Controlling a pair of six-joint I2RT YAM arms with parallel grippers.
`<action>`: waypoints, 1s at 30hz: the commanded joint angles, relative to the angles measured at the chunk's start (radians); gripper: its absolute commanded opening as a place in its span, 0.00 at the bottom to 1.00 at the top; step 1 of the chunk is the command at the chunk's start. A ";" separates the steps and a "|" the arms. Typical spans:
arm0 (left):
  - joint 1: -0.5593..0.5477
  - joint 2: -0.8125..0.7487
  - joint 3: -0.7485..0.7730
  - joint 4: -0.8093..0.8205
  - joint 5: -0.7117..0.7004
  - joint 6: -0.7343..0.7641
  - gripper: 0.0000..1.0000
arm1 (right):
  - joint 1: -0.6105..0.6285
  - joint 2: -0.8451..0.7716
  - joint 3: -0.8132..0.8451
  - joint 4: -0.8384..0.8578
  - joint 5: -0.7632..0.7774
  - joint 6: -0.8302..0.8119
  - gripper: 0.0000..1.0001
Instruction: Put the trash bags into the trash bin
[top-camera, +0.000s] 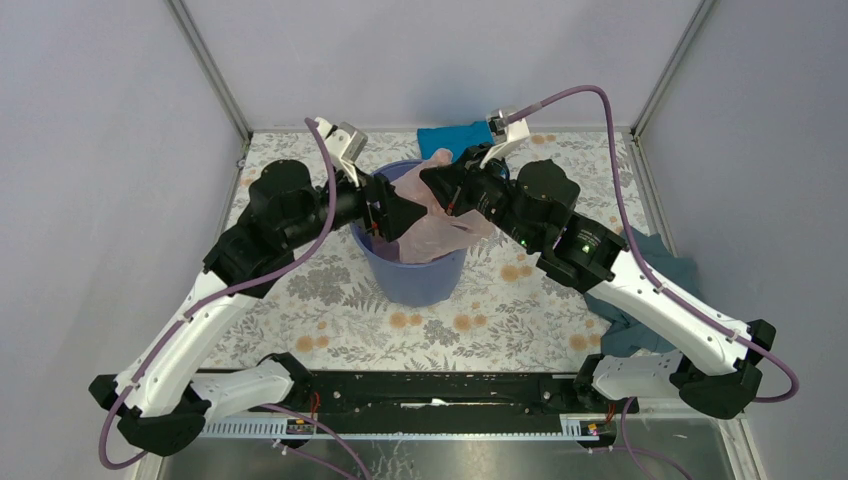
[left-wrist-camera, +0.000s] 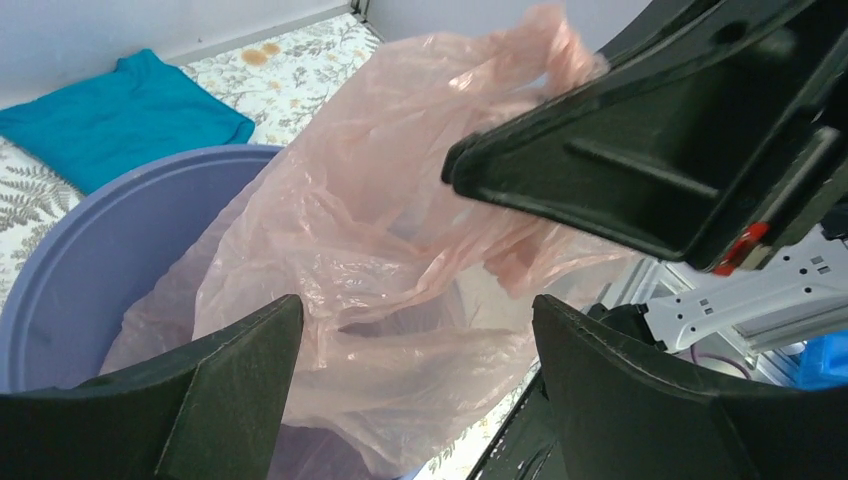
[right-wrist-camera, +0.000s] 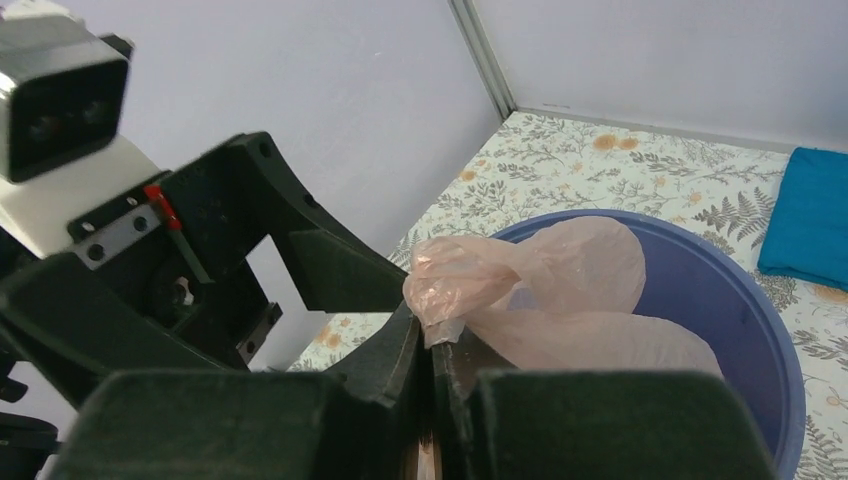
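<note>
Floral-patterned table (top-camera: 300, 290), grey-walled enclosure.
- **Item:** pale-pink trash bag (right-wrist-camera: 560, 300), partly inside the lavender trash bin (top-camera: 415, 280), with some film spilling over its rim.
- **Right gripper (right-wrist-camera: 432, 345):** jaws pressed together, pinching a gathered bag corner.
- **Left gripper (left-wrist-camera: 415, 310):** spread, empty, beside the film.
- **Handling advised:** sink the pinched corner below the rim before release, while the left gripper tucks the overhang inward.

Locate lavender bin (top-camera: 415, 278) at table centre. Observe pink bag (top-camera: 447, 230) partly inside, spilling over the rim, flanked by left gripper (top-camera: 412, 220) and right gripper (top-camera: 432, 180) close above.
</note>
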 joint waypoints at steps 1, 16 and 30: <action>0.002 -0.002 0.110 0.015 0.013 0.040 0.91 | -0.001 0.004 0.016 0.020 0.013 -0.006 0.10; 0.003 0.144 0.257 -0.165 0.169 0.080 0.65 | -0.002 -0.011 0.016 0.059 -0.066 0.033 0.11; 0.003 0.070 0.122 -0.069 0.093 0.028 0.04 | -0.001 -0.040 0.002 -0.019 -0.027 -0.005 0.36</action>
